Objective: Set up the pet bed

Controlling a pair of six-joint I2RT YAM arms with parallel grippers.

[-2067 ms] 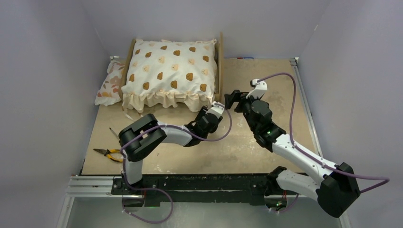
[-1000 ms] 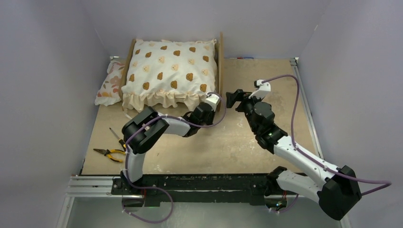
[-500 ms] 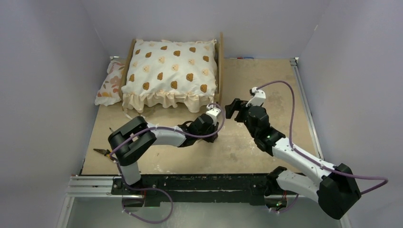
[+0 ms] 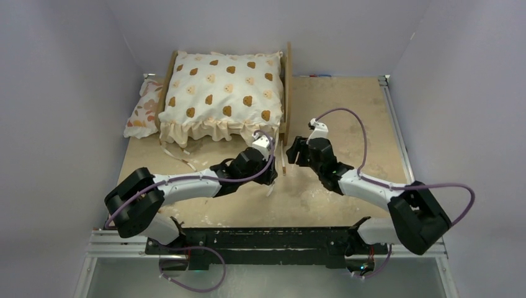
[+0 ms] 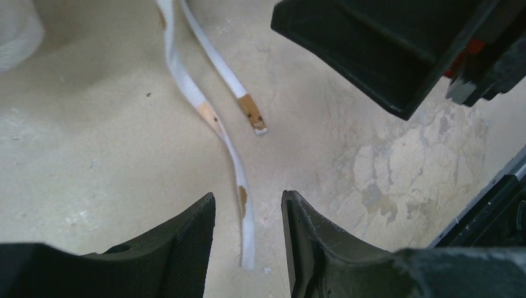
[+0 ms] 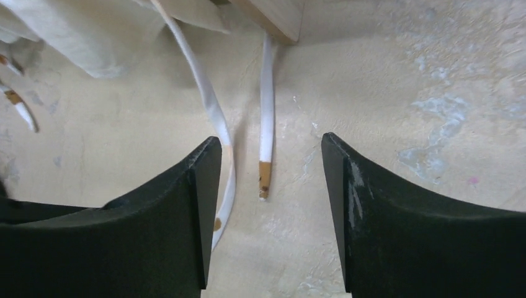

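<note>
Top external: cushion (image 4: 220, 93) in pet bed (image 4: 288, 87)

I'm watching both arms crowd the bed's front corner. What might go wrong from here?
1. The left gripper and right gripper are low and close together; they may collide.
2. The tie lies flat on the table, so jaws may scrape it or miss.
3. Tugging a tie might drag the cushion off the pet bed.

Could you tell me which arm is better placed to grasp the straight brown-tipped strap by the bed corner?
Right: the right gripper stands open astride the brown-tipped strap, while the left gripper sits over the curved strap.
</note>
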